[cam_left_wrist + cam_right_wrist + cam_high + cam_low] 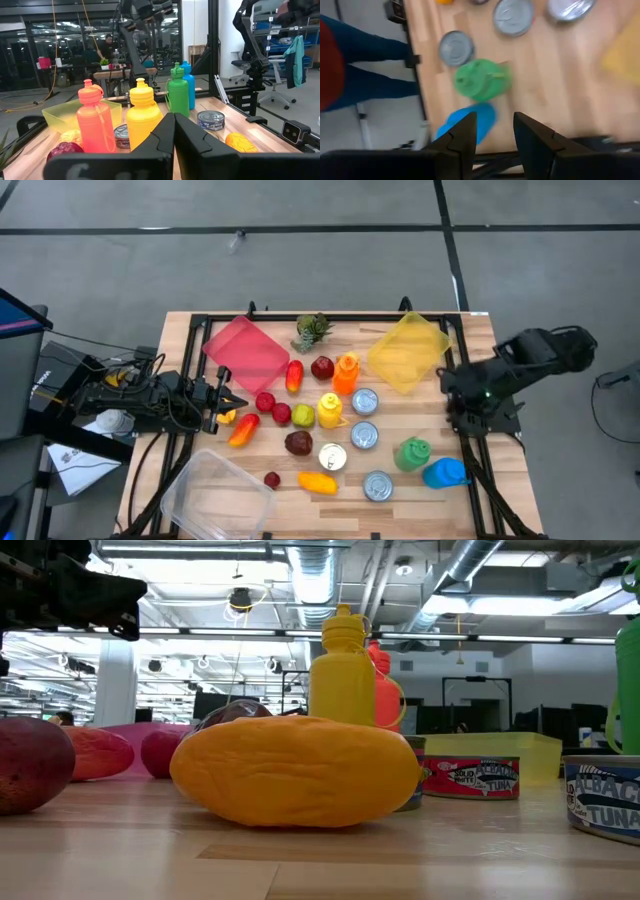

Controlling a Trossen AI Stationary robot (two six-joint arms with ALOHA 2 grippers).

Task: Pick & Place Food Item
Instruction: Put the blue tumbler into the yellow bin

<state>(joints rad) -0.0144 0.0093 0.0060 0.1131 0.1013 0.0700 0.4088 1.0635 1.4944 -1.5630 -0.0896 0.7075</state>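
Toy food lies across the middle of the wooden table (180, 340): an orange-red pepper (243, 429), red apples (265, 401), a green apple (303, 415), dark red fruits (298, 442) and an orange fruit (317, 482) (295, 772). My left gripper (222, 402) (174, 125) is shut and empty at the table's left side, pointing level toward the food. My right gripper (452, 387) (494, 131) hangs open above the table's right edge, looking down on the green bottle (481, 80) and blue bottle (467, 122).
A red tray (246, 350) and a yellow tray (408, 350) sit at the far side, a clear container (217, 495) at the near left corner. Yellow (329, 409) and orange (345, 372) bottles, several tins (364, 435) and a small plant (312, 330) stand among the food.
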